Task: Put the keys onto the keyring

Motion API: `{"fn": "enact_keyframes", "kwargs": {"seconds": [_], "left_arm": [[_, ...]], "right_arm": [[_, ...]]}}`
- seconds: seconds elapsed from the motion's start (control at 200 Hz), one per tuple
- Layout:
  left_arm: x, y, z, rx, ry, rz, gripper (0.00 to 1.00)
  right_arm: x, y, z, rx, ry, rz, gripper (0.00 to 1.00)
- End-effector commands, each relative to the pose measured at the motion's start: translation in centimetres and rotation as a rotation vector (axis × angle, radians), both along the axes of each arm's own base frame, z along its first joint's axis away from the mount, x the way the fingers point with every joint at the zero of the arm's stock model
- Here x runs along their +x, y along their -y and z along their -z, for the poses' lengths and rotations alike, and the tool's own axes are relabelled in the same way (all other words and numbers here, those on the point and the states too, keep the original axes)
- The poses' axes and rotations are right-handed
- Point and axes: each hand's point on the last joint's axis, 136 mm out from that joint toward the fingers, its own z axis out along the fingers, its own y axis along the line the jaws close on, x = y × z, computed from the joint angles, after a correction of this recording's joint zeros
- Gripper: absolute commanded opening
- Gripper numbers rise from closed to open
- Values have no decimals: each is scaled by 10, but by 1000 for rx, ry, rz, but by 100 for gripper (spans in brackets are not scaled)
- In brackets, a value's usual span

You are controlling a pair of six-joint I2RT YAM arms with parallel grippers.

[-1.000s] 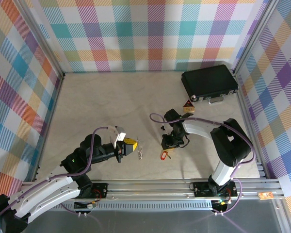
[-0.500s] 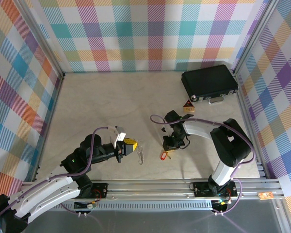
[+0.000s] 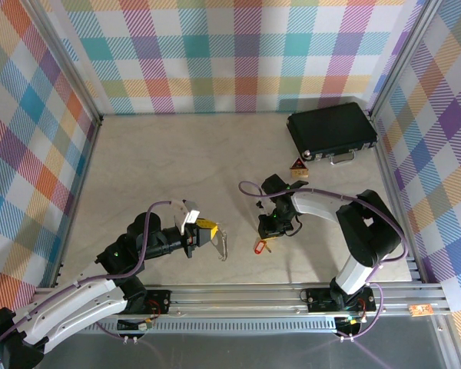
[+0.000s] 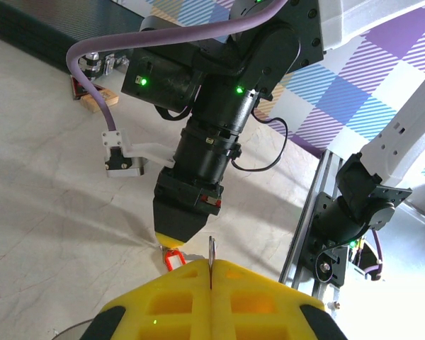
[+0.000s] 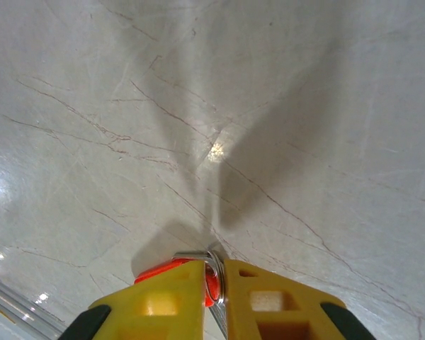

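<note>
At the near edge of the pale marbled table [image 3: 161,161], the two arm bases are bolted to an aluminium rail [image 3: 238,292]. Just beyond the rail, the left gripper [image 3: 212,230] is held well above the tabletop, its yellow fingers [image 4: 163,304] pressed fully together. A silvery metal half-oval keyring [image 3: 223,244] is clamped between them and juts out past the fingertips towards the right arm. From the left wrist it is seen edge-on as a thin metal sliver [image 4: 211,249] rising from the seam between the pads.

A little to the right, the right gripper [image 3: 266,233] is pointed down at the table. Its yellow fingers [image 5: 269,301] are drawn almost closed, and a tiny key with a red plastic oval head [image 3: 258,247] lies between their tips. From the right wrist, the red head [image 5: 166,267] is seen beside the left finger and a silvery piece in the narrow gap. From the left wrist, the key [image 4: 171,260] appears directly under the right gripper's tip [image 4: 173,237], on or just above the table. Key and keyring are near each other but apart.

Farther back, a small orange-brown triangular block [image 3: 297,166] rests on the table, and behind it a closed black case [image 3: 332,129] lies in the far right corner. The table is enclosed by plaid walls [image 3: 230,54].
</note>
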Motion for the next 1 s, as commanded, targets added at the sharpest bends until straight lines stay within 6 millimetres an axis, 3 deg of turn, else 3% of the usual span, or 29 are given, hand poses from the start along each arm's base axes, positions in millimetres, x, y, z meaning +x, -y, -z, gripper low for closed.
{"fn": "enact_keyframes", "kwargs": {"seconds": [0.0,0.55,0.995], "left_arm": [[-4,5,-14,-52,37,25,0],[-4,4,-16,-57,39,26,0],[-5,4,-18,-60,36,27,0]], "right_arm": [[-1,0,-2,6,9,-14,16],[3,-2,-2,8,18,-31,12],[3,-3,-9,22,38,-46,1]]}}
